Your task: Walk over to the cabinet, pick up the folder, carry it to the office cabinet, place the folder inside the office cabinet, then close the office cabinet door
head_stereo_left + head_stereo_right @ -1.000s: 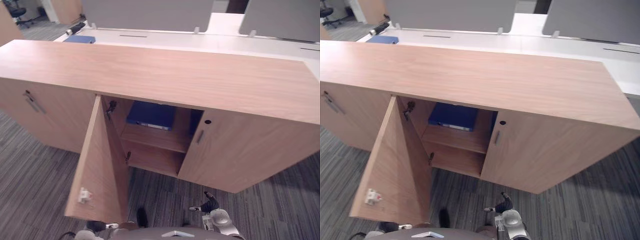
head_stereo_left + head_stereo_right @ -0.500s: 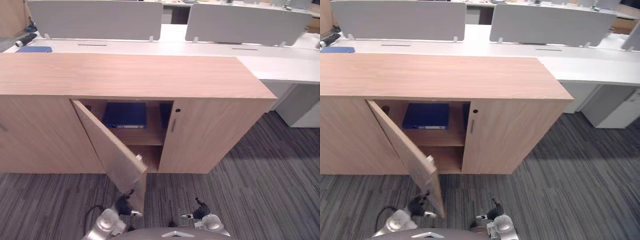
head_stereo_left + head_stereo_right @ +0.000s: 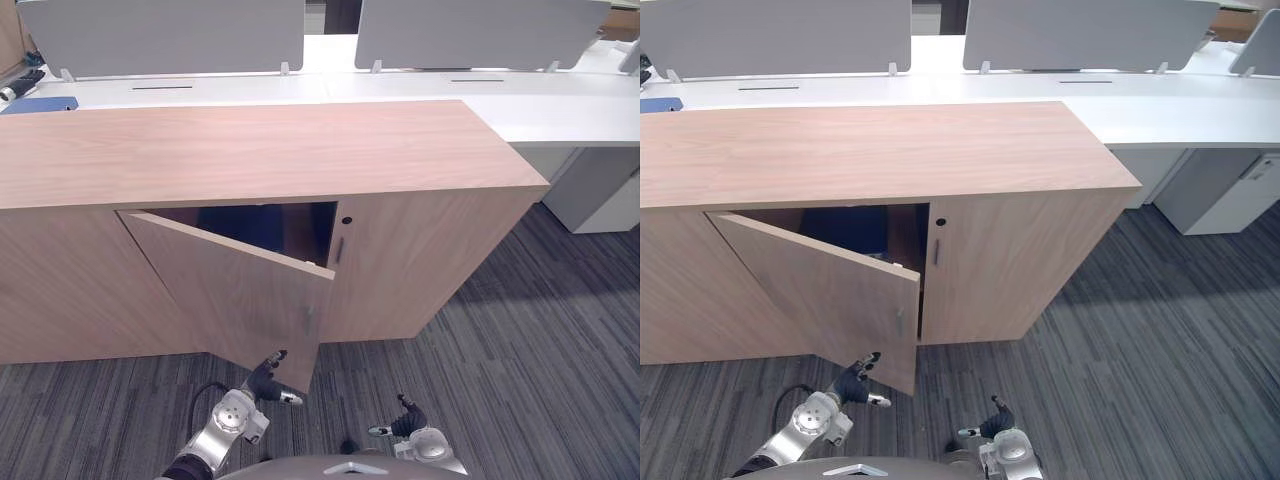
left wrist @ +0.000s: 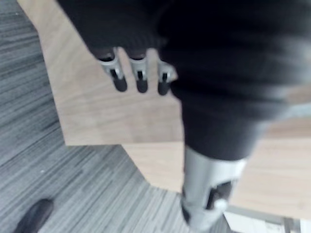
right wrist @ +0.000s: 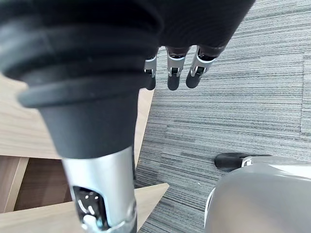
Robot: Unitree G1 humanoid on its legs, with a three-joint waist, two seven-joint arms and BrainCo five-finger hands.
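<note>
The left hand [image 3: 262,378] is relaxed and empty, its straight fingers at the lower free corner of the half-open office cabinet door [image 3: 230,290]; I cannot tell if they touch it. The blue folder [image 3: 852,228] lies inside the office cabinet [image 3: 250,150], above and beyond that hand. The right hand [image 3: 408,420], loose and empty, hangs over grey carpet [image 3: 520,350].

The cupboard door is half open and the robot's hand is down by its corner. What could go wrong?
The left hand is at the low free corner of the door, so its fingers might slip off and leave it ajar. They could also get pinched against the neighbouring door. The blue folder sits in shadow; if it sticks out, the door may bump it.
</note>
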